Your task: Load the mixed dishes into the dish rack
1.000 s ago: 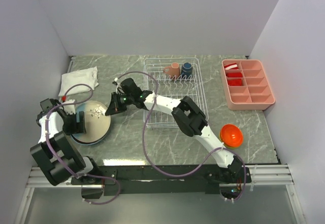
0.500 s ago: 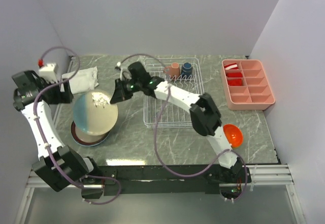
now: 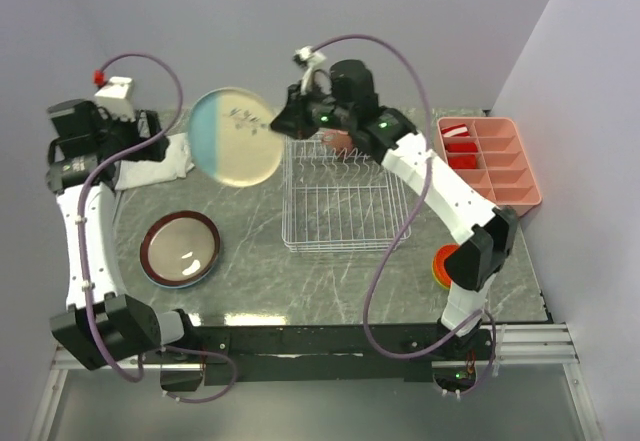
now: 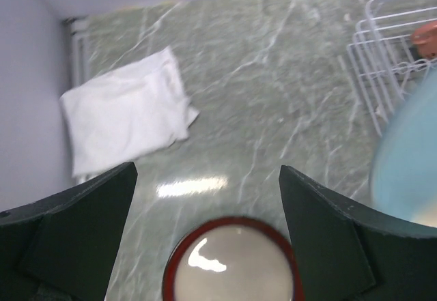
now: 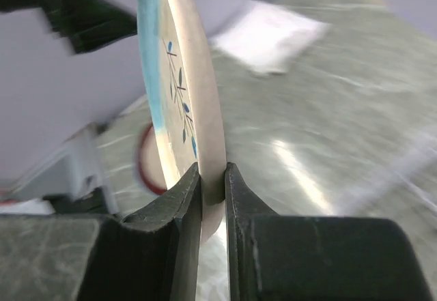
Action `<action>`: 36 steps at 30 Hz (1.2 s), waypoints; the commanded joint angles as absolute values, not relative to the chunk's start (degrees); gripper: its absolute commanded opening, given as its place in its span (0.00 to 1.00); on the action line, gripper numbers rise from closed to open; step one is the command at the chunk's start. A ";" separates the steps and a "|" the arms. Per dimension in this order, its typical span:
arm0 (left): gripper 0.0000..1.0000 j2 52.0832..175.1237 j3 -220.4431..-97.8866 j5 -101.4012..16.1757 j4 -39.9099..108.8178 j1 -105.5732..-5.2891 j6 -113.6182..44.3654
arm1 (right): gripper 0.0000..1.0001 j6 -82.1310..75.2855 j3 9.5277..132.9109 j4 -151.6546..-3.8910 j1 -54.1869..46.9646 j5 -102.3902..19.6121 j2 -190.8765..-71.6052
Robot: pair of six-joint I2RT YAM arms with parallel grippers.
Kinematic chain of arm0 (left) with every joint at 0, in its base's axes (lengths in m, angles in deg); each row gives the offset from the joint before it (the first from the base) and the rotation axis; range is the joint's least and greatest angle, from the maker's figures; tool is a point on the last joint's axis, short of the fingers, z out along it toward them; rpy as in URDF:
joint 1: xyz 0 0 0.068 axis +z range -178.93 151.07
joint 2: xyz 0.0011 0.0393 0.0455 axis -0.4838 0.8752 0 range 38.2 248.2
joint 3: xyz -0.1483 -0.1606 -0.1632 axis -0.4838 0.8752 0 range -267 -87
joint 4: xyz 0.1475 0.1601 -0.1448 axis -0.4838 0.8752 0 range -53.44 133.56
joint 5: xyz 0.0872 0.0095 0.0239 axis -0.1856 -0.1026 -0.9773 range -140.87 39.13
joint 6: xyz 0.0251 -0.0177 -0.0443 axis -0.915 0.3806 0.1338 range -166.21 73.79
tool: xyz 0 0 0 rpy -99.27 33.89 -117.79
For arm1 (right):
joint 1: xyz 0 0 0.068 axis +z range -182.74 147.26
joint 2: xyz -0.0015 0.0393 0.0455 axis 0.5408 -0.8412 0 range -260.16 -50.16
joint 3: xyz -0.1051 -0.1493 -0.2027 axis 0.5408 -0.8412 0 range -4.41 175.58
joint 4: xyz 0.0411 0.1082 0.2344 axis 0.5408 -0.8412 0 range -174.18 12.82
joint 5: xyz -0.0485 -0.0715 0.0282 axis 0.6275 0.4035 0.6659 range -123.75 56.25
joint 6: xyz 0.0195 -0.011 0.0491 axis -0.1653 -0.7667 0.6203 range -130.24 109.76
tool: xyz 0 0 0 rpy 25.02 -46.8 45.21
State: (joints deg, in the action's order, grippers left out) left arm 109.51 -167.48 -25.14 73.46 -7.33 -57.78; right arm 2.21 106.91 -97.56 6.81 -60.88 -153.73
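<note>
My right gripper (image 3: 291,121) is shut on the rim of a cream-and-light-blue plate (image 3: 237,138) and holds it on edge in the air, just left of the white wire dish rack (image 3: 340,201). The right wrist view shows both fingers pinching the plate's rim (image 5: 213,178). My left gripper (image 3: 140,133) is raised at the far left, open and empty (image 4: 207,171). The dark maroon-rimmed plate (image 3: 181,248) lies flat on the table below it (image 4: 235,263). A pink mug (image 3: 338,141) stands in the rack's back. The orange bowl (image 3: 443,264) is partly hidden behind my right arm. The blue mug is hidden.
A white folded cloth (image 3: 150,158) lies at the back left. A pink compartment tray (image 3: 490,161) with red items stands at the back right. Walls close in on three sides. My right arm stretches over the rack.
My right gripper has lifted the cream-and-blue plate off the maroon-rimmed plate and carried it up and right toward the rack. My left arm has risen and moved toward the back.
</note>
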 commanded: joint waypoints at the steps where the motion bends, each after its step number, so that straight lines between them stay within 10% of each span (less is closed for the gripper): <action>1: 0.93 114.90 -166.80 -28.29 62.06 -14.68 -53.68 | 0.00 -2.76 107.90 -103.26 -0.65 -41.16 -147.98; 10: 0.93 125.89 -166.61 -29.51 49.39 -22.42 -52.01 | 0.00 -11.80 97.27 -104.86 -1.01 -14.70 -138.67; 36: 0.94 134.87 -170.75 -30.92 52.55 -26.82 -49.72 | 0.00 -2.32 101.85 -107.06 1.54 3.34 -144.73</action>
